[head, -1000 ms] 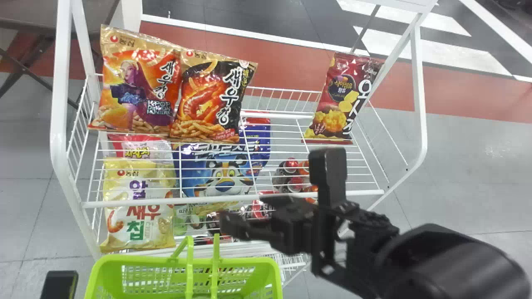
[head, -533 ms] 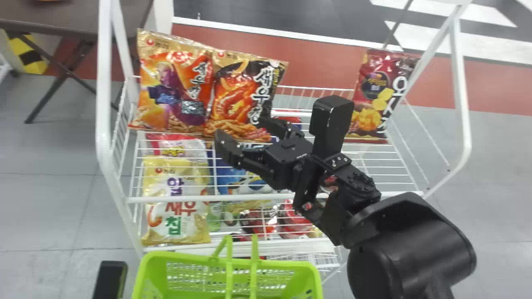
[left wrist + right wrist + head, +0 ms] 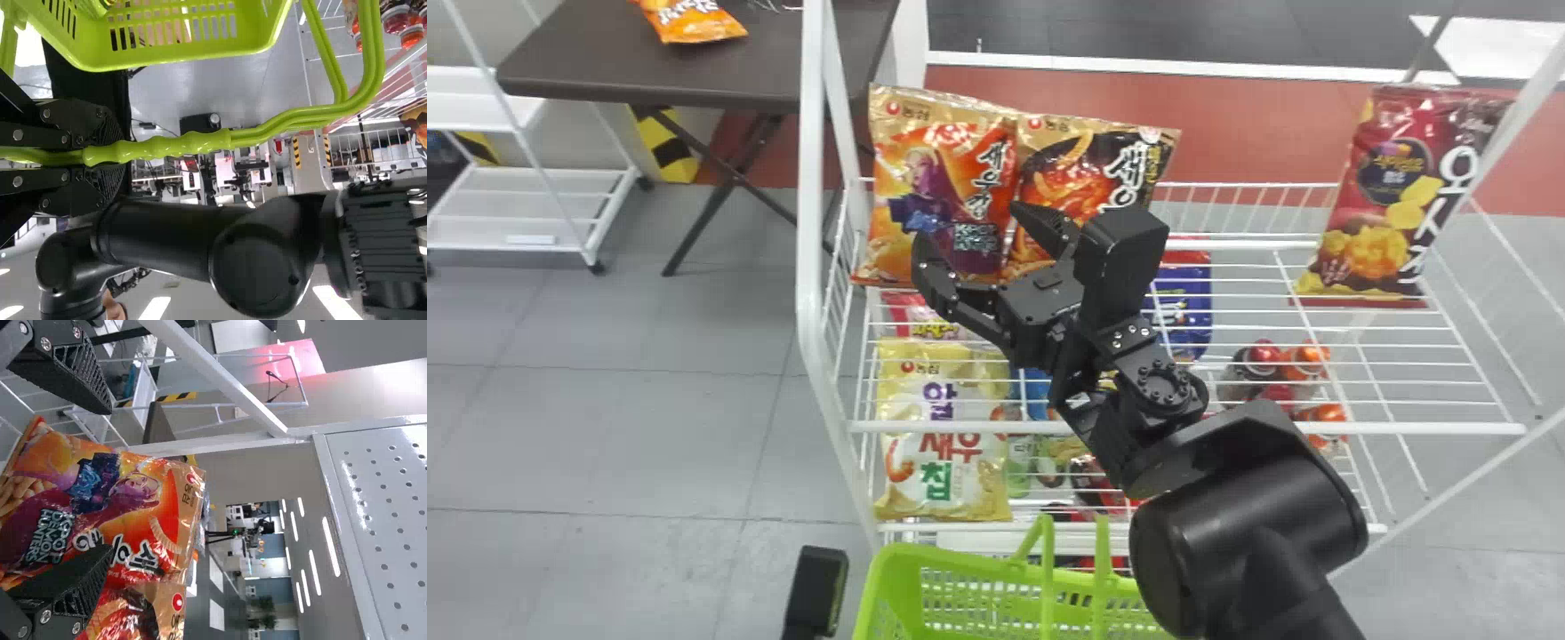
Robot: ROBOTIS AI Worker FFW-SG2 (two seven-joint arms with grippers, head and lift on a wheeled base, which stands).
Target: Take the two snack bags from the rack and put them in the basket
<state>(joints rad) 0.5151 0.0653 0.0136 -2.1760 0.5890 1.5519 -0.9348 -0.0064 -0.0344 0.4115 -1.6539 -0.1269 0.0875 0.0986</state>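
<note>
In the head view my right gripper (image 3: 971, 233) stands open before the orange snack bag (image 3: 950, 160), which leans upright at the rack's left end. Partly behind that gripper, the black-and-orange snack bag (image 3: 1085, 142) stands beside it. The right wrist view has the orange bag (image 3: 127, 500) between and beyond the spread fingers of the right gripper (image 3: 110, 480). At the head view's bottom edge, part of my left gripper's arm (image 3: 815, 591) is left of the green basket (image 3: 925, 558). In the left wrist view the left gripper (image 3: 119, 155) is shut on the basket's handle (image 3: 200, 143).
A dark red snack bag (image 3: 1396, 196) leans at the rack's right. Below the upper wire shelf (image 3: 1316, 427) lie a yellow-white bag (image 3: 943, 427), a blue bag (image 3: 1183, 302) and bottles. White rack posts (image 3: 811, 222) rise left of the orange bag; a dark table (image 3: 649, 62) stands behind.
The right gripper has moved forward and left, from over the rack's front edge to the orange bag. The head view has turned left, bringing the table and another rack into sight.
</note>
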